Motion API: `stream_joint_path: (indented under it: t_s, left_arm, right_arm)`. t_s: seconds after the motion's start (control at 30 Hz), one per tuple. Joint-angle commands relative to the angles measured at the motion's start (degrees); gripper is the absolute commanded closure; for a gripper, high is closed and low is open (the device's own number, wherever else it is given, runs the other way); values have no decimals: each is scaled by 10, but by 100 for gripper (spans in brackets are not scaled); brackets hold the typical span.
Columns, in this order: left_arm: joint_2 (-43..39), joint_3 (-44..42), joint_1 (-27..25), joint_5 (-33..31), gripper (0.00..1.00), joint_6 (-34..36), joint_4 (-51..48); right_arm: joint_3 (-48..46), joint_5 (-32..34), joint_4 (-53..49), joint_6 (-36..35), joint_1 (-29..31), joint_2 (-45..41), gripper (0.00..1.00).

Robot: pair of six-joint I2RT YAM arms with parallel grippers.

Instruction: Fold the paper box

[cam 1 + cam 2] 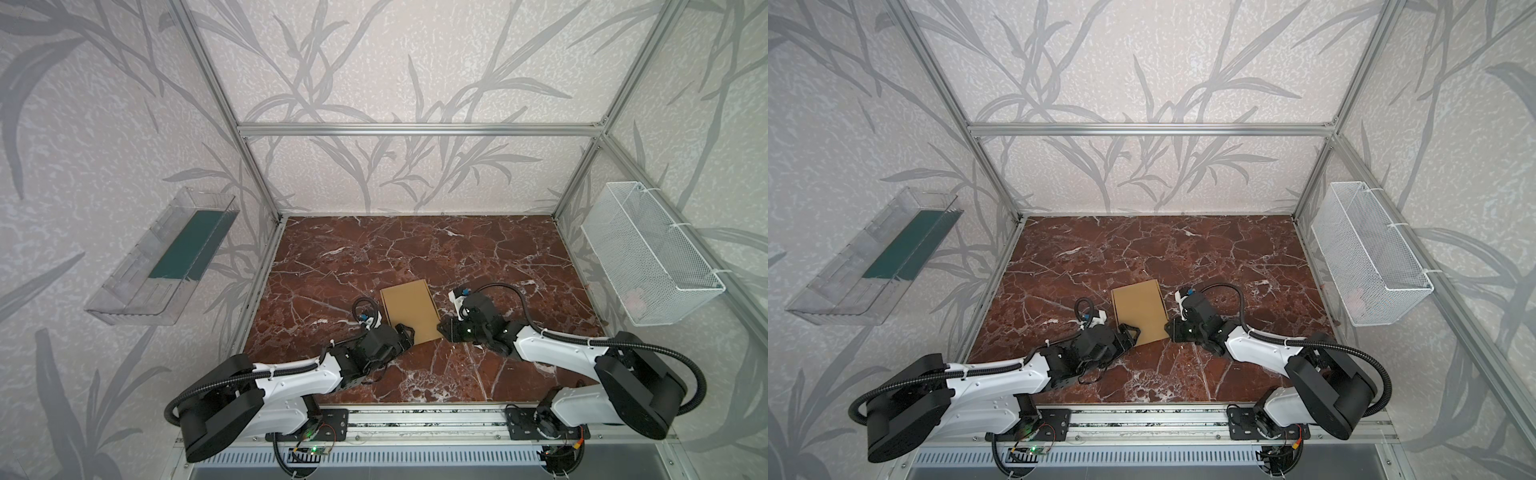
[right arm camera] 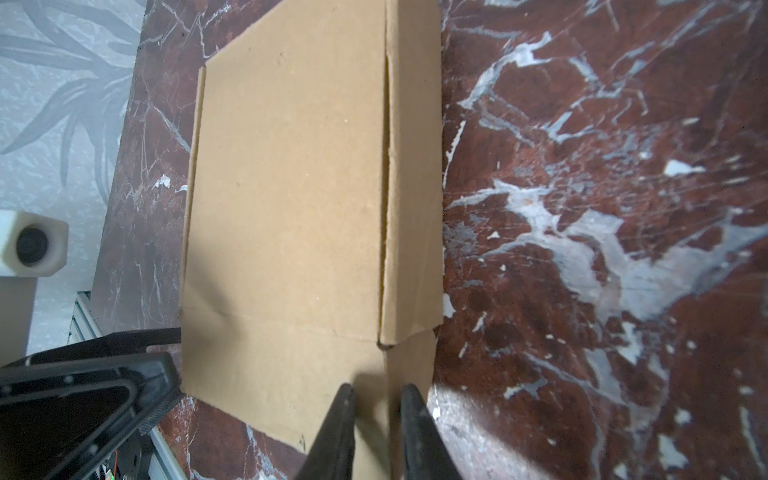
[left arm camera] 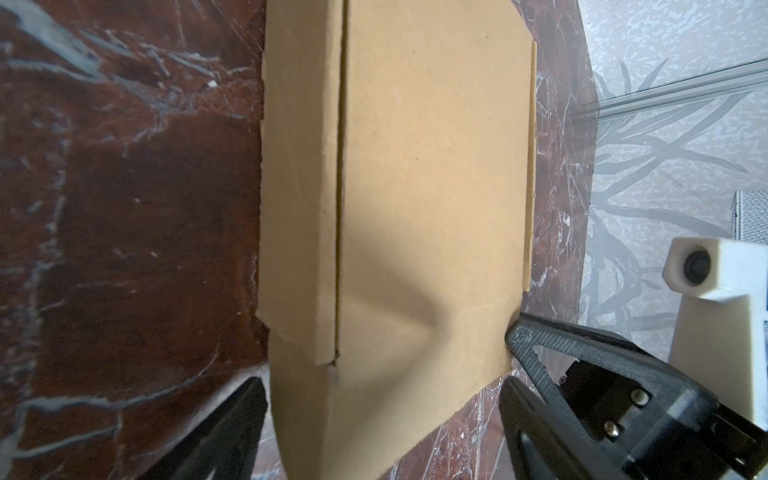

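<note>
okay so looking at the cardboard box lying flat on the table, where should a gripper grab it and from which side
Probably the near flap of the paper box, coming in low from the robot's side. The box lies flat on the marble table, so its broad top gives no hold, but this thin flap sticks out past the folded side walls, and the right gripper fingers already straddle its corner.

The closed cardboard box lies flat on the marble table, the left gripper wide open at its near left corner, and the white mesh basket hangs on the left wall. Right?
Nearly. The white mesh basket hangs on the right wall, as both top views show. Paper box, table and left gripper are as stated.
</note>
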Motion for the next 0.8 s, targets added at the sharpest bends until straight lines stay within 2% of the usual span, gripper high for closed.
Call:
stream_joint_path:
  t_s: [0.0, 0.77]
  left_arm:
    - [-9, -7, -2, -15, 11, -5, -11]
    - [-11, -16, -2, -22, 11, -6, -8]
  right_arm:
    - [-7, 8, 12, 2, 0, 8, 79]
    - [-19, 27, 55, 5, 0, 44, 81]
